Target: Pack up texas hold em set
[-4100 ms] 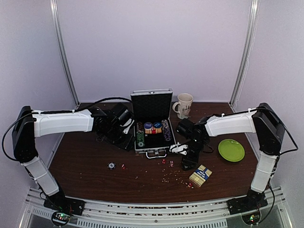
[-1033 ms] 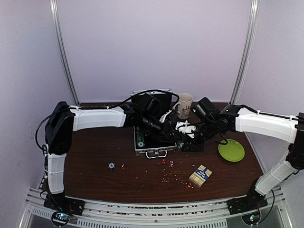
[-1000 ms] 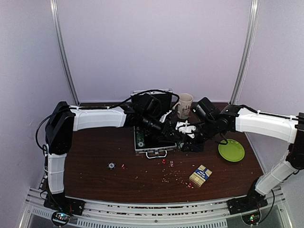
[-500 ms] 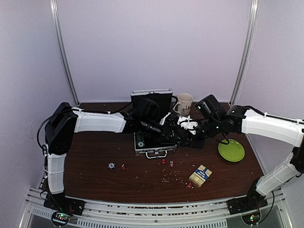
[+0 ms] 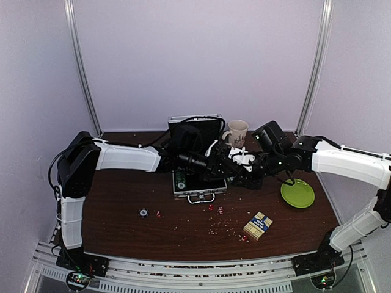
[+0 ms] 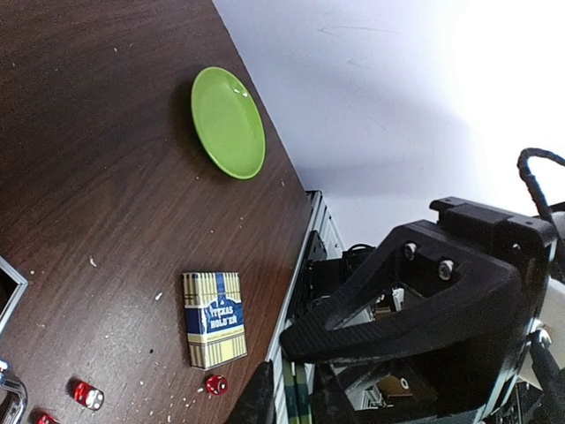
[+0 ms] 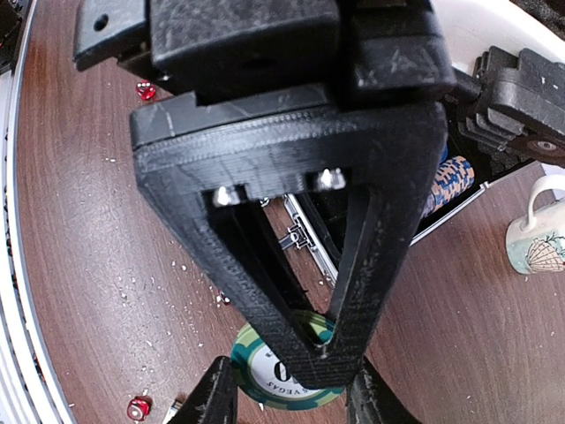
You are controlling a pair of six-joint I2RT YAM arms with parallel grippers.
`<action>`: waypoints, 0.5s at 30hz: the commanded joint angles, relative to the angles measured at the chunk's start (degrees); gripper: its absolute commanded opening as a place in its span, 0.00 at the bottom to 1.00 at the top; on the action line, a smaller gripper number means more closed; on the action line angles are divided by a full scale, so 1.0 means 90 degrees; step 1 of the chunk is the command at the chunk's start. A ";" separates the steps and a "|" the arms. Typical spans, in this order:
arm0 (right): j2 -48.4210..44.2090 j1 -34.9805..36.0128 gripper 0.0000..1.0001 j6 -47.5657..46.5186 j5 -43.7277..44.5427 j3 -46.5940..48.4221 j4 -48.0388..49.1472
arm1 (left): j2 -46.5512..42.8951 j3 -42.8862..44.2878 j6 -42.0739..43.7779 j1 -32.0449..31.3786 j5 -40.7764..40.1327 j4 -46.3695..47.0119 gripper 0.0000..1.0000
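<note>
Nearest on the tabletop (image 5: 116, 207), toward the right, the blue-and-tan card box (image 5: 258, 225) lies flat, turned at an angle. Small red dice (image 5: 220, 210) are scattered just beyond it and to its left, among pale crumbs. A lone poker chip (image 5: 143, 213) lies further left, well apart from the rest.

Beyond the dice sits the silver case (image 5: 198, 191), open, with its handle toward the near edge. Its lid (image 5: 211, 127) stands upright at the far side, and a green chip stack (image 5: 180, 179) shows in its left part.

Both arms reach in over the right part of the case and meet there. The right tool (image 7: 287, 402) has its fingers set against opposite edges of a green chip (image 7: 263, 375), clamped on it. The left tool (image 6: 291, 402) points its tip at that same chip, and in the right wrist view the tip is right up against it. Whether its fingers are apart or together I cannot tell.

The green plate (image 5: 297, 193) lies to the right of the case, clear of both arms. Farthest back, the cream mug (image 5: 237, 134) stands upright just right of the lid.
</note>
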 commanded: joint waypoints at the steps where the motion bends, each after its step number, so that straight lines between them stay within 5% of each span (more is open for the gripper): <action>1: -0.0061 0.0003 0.29 0.0080 0.0082 -0.0008 0.0114 | -0.0148 -0.0027 -0.0006 0.0038 0.0146 0.0233 0.14; 5: -0.0037 0.0008 0.33 0.0080 0.0112 -0.0014 0.0046 | -0.0195 -0.0019 0.0170 0.0038 0.0199 -0.0011 0.06; 8: -0.0149 -0.0134 0.50 0.0065 -0.0013 -0.0074 -0.0156 | -0.0379 -0.0071 0.0682 0.0129 0.0150 -0.0595 0.04; 11: -0.0479 -0.0639 0.61 0.0075 -0.0700 -0.0397 -0.0324 | -0.0700 -0.0006 0.2040 0.0385 -0.0225 -0.2135 0.03; 15: -0.0750 -0.1319 0.63 0.0021 -0.1415 -0.0917 -0.0556 | -0.1106 0.0375 0.4514 0.0725 -0.1708 -0.4570 0.03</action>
